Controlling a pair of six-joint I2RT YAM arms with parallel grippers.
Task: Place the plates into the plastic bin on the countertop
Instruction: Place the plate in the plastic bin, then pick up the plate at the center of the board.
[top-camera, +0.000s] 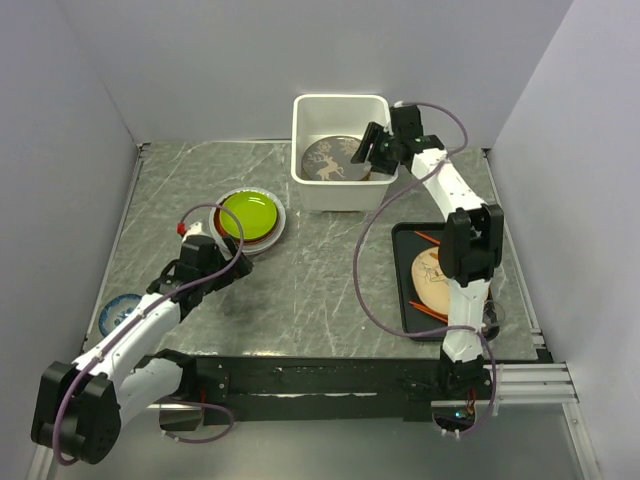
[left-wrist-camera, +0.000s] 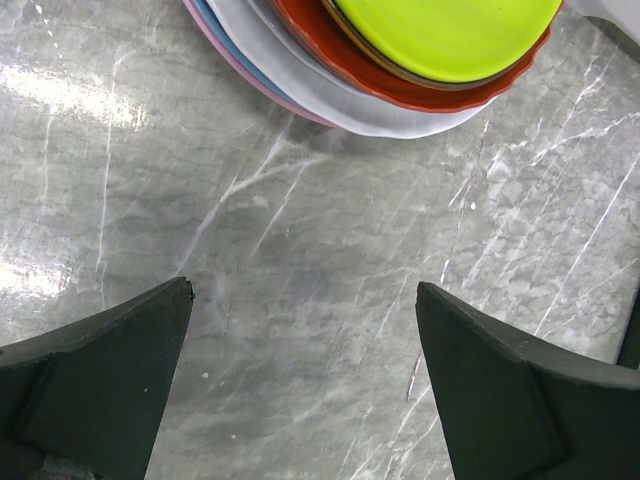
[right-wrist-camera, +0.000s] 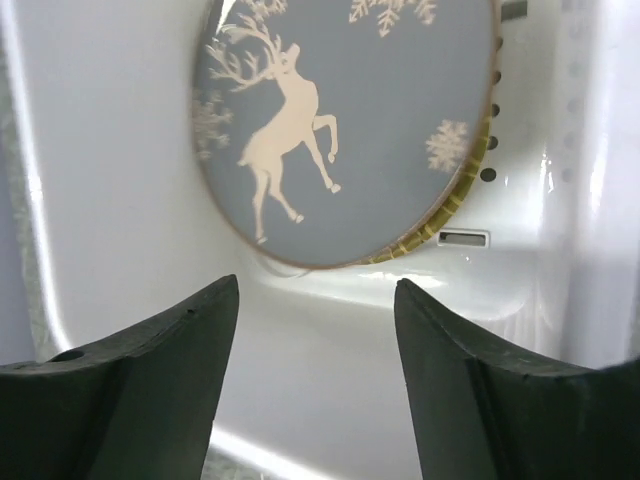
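Observation:
The white plastic bin (top-camera: 340, 105) stands at the back of the countertop (top-camera: 320, 280). A grey plate with a white deer (top-camera: 332, 160) lies in it on a woven tan plate (right-wrist-camera: 470, 185). My right gripper (top-camera: 368, 148) is open and empty over the bin's right side; the deer plate (right-wrist-camera: 350, 120) shows beyond its fingertips. A stack topped by a lime green plate (top-camera: 248, 214) sits left of centre. My left gripper (top-camera: 235, 262) is open and empty just in front of that stack (left-wrist-camera: 440, 40). A cream plate (top-camera: 435, 280) lies on the black tray.
A black rectangular tray (top-camera: 405, 290) lies at the right under the right arm. A pale blue patterned plate (top-camera: 118, 312) sits at the left edge, partly under the left arm. White walls close in the back and both sides.

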